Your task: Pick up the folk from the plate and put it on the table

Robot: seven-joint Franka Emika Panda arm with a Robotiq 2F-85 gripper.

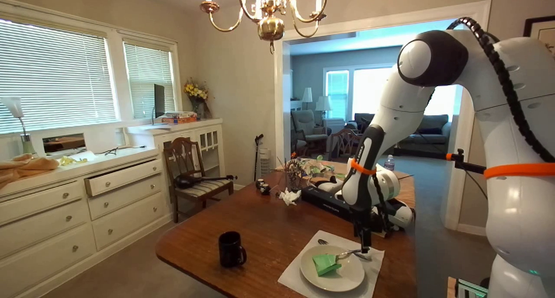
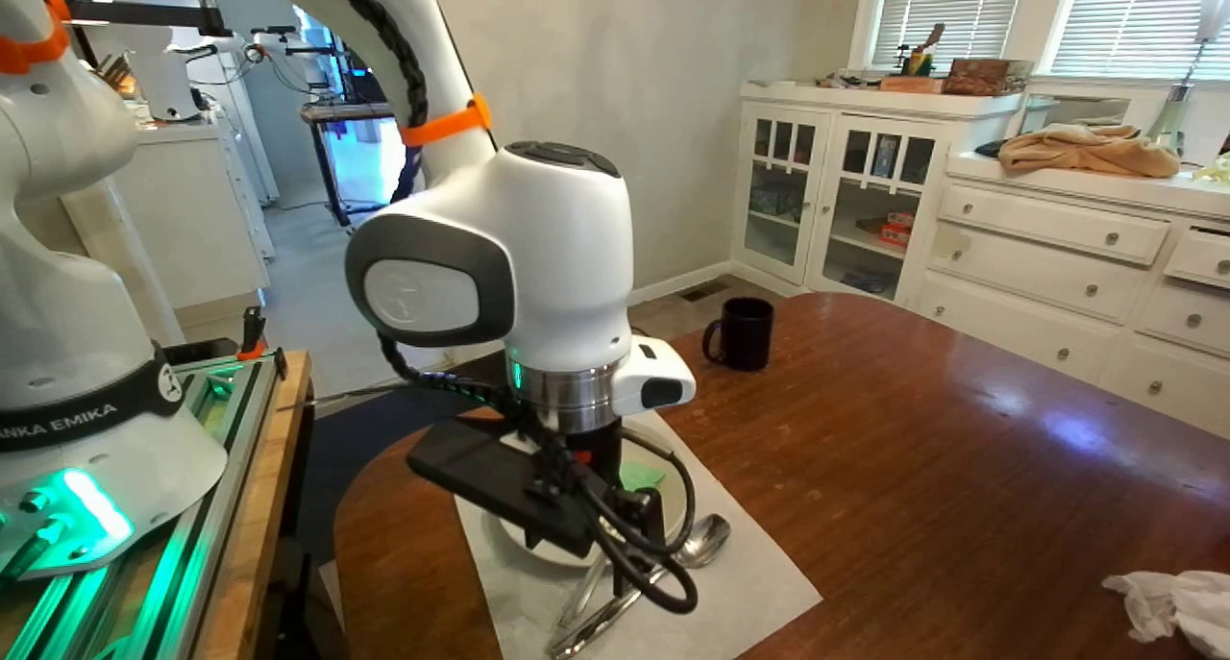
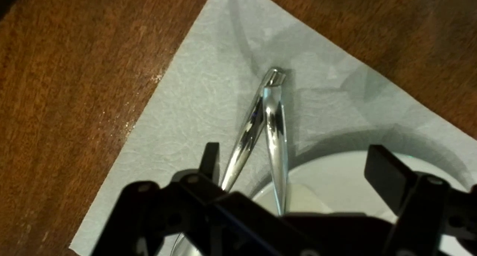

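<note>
The silvery fork (image 1: 344, 254) rests with its head on the white plate (image 1: 314, 281) and its handle over the rim. In the wrist view the fork handle (image 3: 275, 140) lies between the fingers, closer to the left one. My gripper (image 3: 294, 164) is open and holds nothing. It points down over the plate's edge; in an exterior view its tips (image 1: 365, 248) show by the fork handle. A green folded piece (image 1: 325, 264) lies on the plate. The fork's head is hidden by the gripper in the wrist view. The dark-brown table (image 2: 913, 468) lies under everything.
A spoon (image 2: 706, 541) lies on the white paper mat (image 2: 759, 593) beside the plate, its handle end touching or under the fork's handle end. A black mug (image 1: 230, 248) stands on the table. Crumpled white paper (image 1: 289, 197) and a black case (image 1: 327, 204) lie farther back.
</note>
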